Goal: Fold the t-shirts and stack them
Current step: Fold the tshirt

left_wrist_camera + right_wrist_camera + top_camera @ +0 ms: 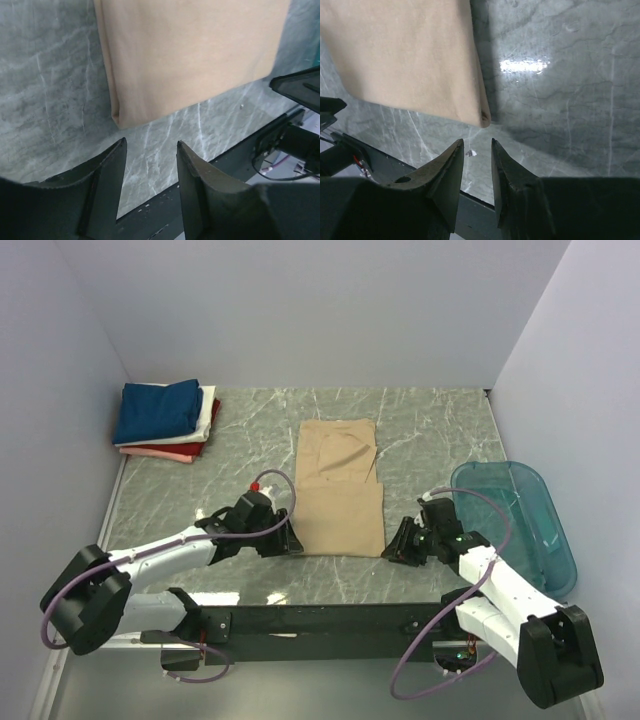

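Observation:
A tan t-shirt (340,485) lies flat in the middle of the table, folded into a long strip. Its near left corner shows in the left wrist view (190,55) and its near right corner in the right wrist view (405,55). My left gripper (291,543) is open and empty, just off the shirt's near left corner (150,141). My right gripper (393,551) is open and empty, just off the near right corner (477,141). A stack of folded t-shirts (165,418), navy on top with white, red and pink below, sits at the far left.
A teal translucent tub (520,520) stands at the right edge beside the right arm. The black base rail (320,620) runs along the near edge. Walls close in the back and both sides.

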Motion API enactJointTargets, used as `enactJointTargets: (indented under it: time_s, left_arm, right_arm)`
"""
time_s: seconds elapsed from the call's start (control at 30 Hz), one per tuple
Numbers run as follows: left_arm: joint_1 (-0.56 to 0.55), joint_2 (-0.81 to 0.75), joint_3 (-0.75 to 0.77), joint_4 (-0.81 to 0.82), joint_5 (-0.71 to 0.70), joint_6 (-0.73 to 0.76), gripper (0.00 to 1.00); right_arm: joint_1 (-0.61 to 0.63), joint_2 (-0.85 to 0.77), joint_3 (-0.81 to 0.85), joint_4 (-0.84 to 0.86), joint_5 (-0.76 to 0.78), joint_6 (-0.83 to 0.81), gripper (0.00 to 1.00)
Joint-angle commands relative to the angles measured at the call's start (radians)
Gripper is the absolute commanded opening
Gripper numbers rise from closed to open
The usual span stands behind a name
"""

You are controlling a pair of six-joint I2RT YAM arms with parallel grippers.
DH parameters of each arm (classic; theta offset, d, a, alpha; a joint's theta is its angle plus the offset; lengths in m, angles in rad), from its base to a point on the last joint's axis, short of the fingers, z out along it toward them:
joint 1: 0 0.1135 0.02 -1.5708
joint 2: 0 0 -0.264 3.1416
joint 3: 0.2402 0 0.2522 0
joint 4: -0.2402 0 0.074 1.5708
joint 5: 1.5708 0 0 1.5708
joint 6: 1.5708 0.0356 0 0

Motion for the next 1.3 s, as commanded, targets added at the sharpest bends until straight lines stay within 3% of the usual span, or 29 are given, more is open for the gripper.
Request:
enactJointTargets:
  time_s: [0.0, 0.67, 1.27]
  left_arm:
    - [-0.028, 0.014, 0.010, 0.015, -0.081, -0.032, 0.51]
    - [-0.045, 0.106, -0.011, 0.067, -0.141, -0.064, 0.52]
    - [-0.046, 0.142, -0.045, 0.107, -0.143, -0.082, 0.38]
  right_arm:
    - [0.019, 0.004, 0.000, 0.052, -0.010, 0.014, 0.36]
    - [0.065, 0.052, 0.013, 0.082, 0.085, 0.059, 0.39]
    - [0.130, 0.115, 0.014, 0.145, 0.154, 0.103, 0.39]
